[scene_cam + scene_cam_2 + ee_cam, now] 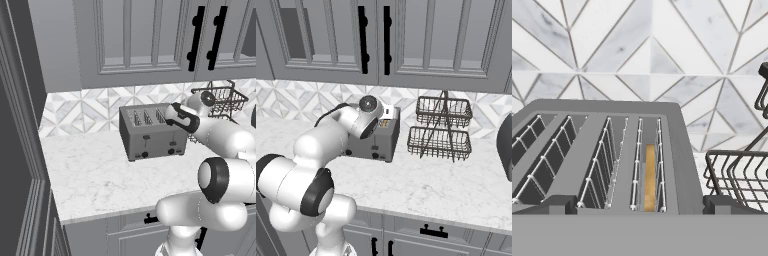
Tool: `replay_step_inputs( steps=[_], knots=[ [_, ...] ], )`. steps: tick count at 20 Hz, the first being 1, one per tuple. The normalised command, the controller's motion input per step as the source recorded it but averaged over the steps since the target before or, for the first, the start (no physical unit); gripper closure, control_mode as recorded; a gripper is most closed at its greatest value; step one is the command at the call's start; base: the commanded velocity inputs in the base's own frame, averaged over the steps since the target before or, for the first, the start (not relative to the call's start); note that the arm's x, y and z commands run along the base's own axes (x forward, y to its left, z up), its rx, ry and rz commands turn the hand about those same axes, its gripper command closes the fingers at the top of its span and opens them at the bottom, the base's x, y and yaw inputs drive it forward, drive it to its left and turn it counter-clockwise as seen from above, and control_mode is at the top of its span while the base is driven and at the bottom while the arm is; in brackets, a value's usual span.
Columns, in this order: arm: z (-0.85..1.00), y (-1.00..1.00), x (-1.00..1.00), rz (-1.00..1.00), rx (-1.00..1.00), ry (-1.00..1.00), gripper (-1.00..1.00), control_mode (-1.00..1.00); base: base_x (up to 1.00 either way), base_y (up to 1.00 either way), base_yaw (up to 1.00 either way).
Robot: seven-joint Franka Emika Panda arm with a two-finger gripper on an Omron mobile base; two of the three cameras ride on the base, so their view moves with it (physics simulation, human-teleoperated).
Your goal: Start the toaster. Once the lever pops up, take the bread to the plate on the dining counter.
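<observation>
the bread sits low in the toaster's rightmost slot, between the spread gripper fingertips.

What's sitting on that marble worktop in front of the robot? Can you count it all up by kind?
Toaster: 1
Bread slice, down in a toaster slot: 1
Two-tier wire basket rack: 1
Dark appliance, cut off at the edge: 1
Total: 4

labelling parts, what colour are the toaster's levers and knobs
Black, on the grey toaster; clearest in the left base view.
</observation>
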Motion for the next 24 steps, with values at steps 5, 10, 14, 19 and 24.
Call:
replay_step_inputs(
  steps=[5, 10, 14, 19, 24],
  knots=[
    [0.0, 0.0, 0.0, 0.0, 0.0, 0.0, -1.0, -1.0, 0.0, 0.0, 0.0],
    [0.0, 0.0, 0.0, 0.0, 0.0, 0.0, -1.0, -1.0, 0.0, 0.0, 0.0],
    [0.0, 0.0, 0.0, 0.0, 0.0, 0.0, -1.0, -1.0, 0.0, 0.0, 0.0],
    [0.0, 0.0, 0.0, 0.0, 0.0, 0.0, -1.0, -1.0, 0.0, 0.0, 0.0],
    [0.0, 0.0, 0.0, 0.0, 0.0, 0.0, -1.0, -1.0, 0.0, 0.0, 0.0]
  ],
)
